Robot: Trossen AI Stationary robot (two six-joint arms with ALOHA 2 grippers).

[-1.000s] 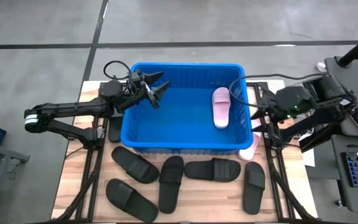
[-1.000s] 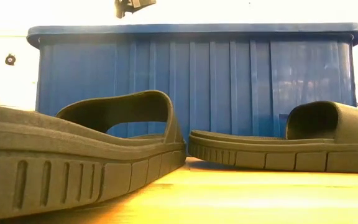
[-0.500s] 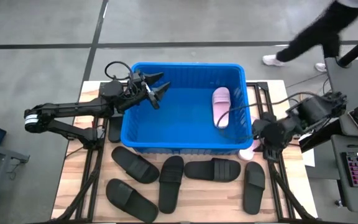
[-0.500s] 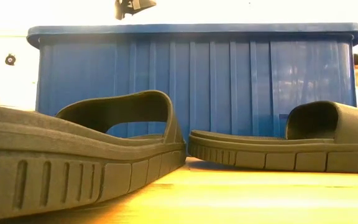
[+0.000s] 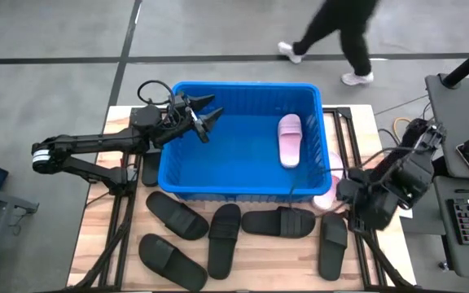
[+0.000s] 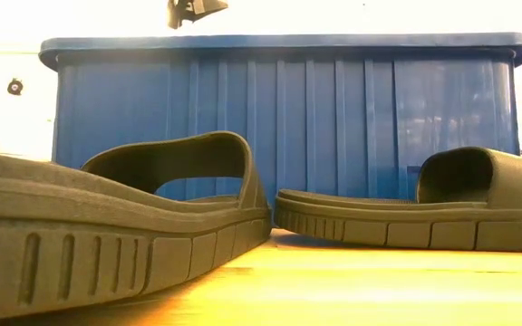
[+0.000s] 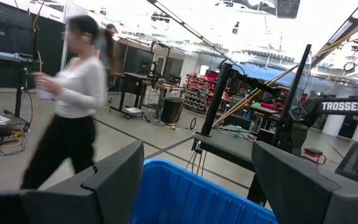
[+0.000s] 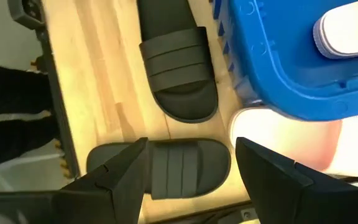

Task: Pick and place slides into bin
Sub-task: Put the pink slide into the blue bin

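Note:
The blue bin (image 5: 218, 167) stands mid-table with one pale pink slide (image 5: 289, 140) lying flat inside at its right. A second pink slide (image 5: 325, 196) lies on the table by the bin's near right corner. Several black slides (image 5: 278, 221) lie on their soles along the near side, and two of them (image 8: 179, 81) show below my right gripper. That right gripper (image 5: 350, 199) hangs open above the pink slide (image 8: 278, 137) and a black slide (image 8: 169, 168), pointing steeply down, touching nothing. My left gripper (image 5: 208, 119) hovers open over the bin's far left corner.
Another black slide (image 5: 149, 168) lies left of the bin beside the left arm's frame. A person (image 5: 340, 37) walks across the floor beyond the table's far edge. Black frame rails (image 5: 357, 236) run along the table's right side. In the low view, two black slides (image 6: 116, 217) lie in front of the bin wall (image 6: 288, 118).
My right gripper has swung from beside the bin's right rim toward the table's near edge and down, rolling as it went, and now hangs over the slides at the bin's near right corner. A person has walked leftward behind the table.

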